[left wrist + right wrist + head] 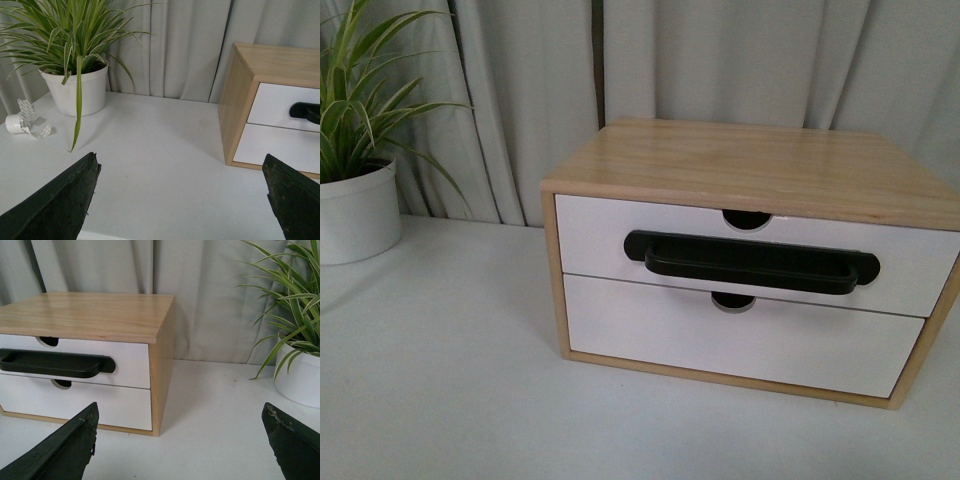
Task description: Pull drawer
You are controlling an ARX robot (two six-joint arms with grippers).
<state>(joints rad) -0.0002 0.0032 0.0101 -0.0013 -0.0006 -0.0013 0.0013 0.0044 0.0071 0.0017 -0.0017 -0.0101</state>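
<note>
Since the drawer (595, 236) was the upper of 2 in a small wood cabinet (750, 160) on the counter (440, 380), closed flush, its black bar handle (752, 262) looked like the only sane grab point: stiff, spanning much of the front, probably slick. Drawer likely light. Cabinet likely light too, so a pull could drag the whole box. Left gripper (180, 162) and right gripper (180, 412) were both spread wide, empty, apart from the cabinet. Nothing blocked the handle. Potted plant (358, 215) stood well left, a 2nd pot (300, 375) past the other side, and a tape roll (27, 125) by the left plant.
</note>
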